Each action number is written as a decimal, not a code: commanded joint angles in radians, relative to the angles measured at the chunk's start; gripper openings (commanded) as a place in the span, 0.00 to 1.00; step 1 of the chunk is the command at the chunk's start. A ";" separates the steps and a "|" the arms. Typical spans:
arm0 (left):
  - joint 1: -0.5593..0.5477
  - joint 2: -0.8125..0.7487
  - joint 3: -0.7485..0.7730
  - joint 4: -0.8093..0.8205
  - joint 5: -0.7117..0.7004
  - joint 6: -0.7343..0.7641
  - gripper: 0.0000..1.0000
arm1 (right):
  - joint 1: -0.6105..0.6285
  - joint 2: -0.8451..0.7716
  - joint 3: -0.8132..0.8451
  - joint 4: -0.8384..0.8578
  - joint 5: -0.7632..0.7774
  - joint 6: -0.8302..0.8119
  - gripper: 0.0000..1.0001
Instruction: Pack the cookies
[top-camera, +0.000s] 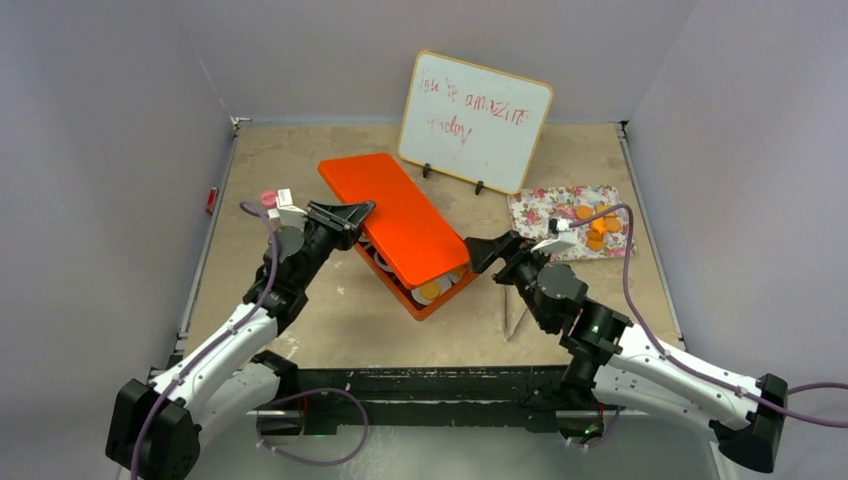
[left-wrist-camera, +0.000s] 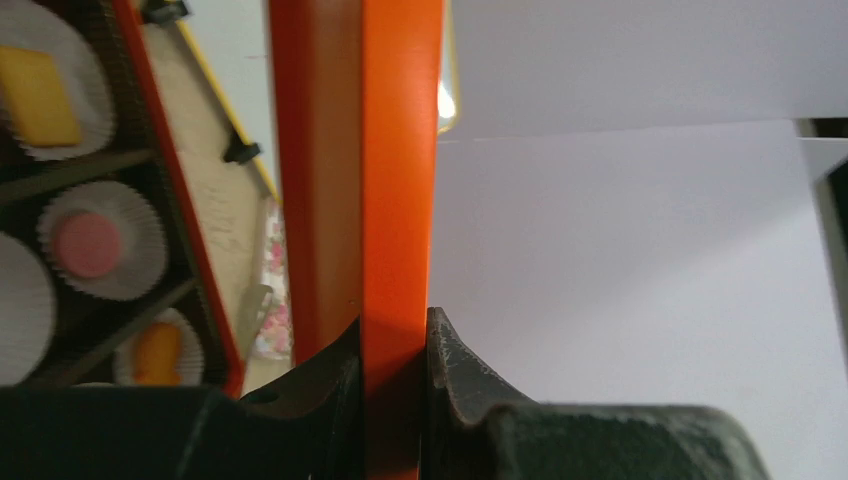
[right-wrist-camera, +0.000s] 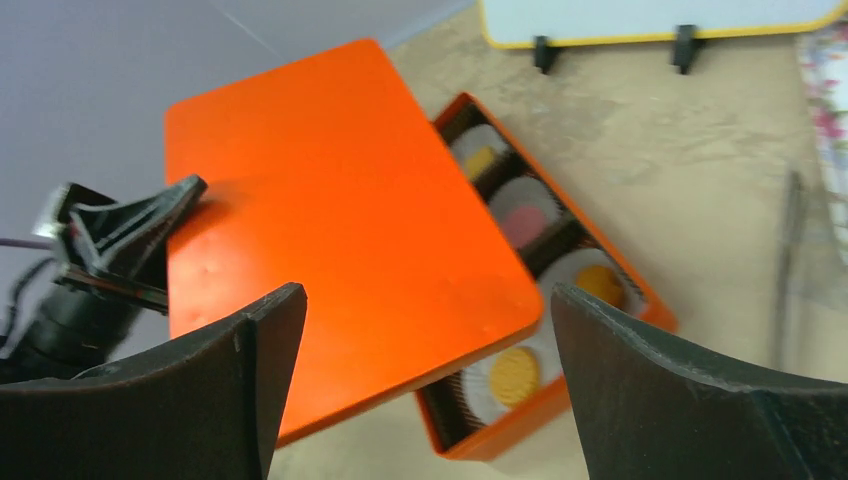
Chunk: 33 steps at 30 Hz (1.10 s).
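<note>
My left fingers (left-wrist-camera: 460, 375) are clamped on the orange lid (top-camera: 400, 215), held half over the box (top-camera: 445, 298). My right fingers (right-wrist-camera: 240, 370) stand apart, empty. Several cookies (right-wrist-camera: 515, 372) sit in paper cups (left-wrist-camera: 145, 215) inside, but some lie on the flowered cloth (top-camera: 535, 208), so packing looks unfinished to me.

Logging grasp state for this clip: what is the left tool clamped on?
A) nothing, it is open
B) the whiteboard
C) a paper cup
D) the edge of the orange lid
D: in the left wrist view the left tool has its two fingers pressed against opposite faces of the orange lid, at its edge.
</note>
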 joint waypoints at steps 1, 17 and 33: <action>0.002 0.050 0.008 0.035 -0.058 0.010 0.00 | 0.002 -0.005 0.066 -0.266 0.081 -0.089 0.96; -0.017 0.318 0.106 0.224 -0.088 -0.076 0.00 | -0.192 0.136 0.133 -0.342 -0.071 -0.326 0.99; -0.085 0.394 0.113 0.237 -0.129 -0.067 0.00 | -0.395 0.274 0.182 -0.221 -0.331 -0.412 0.99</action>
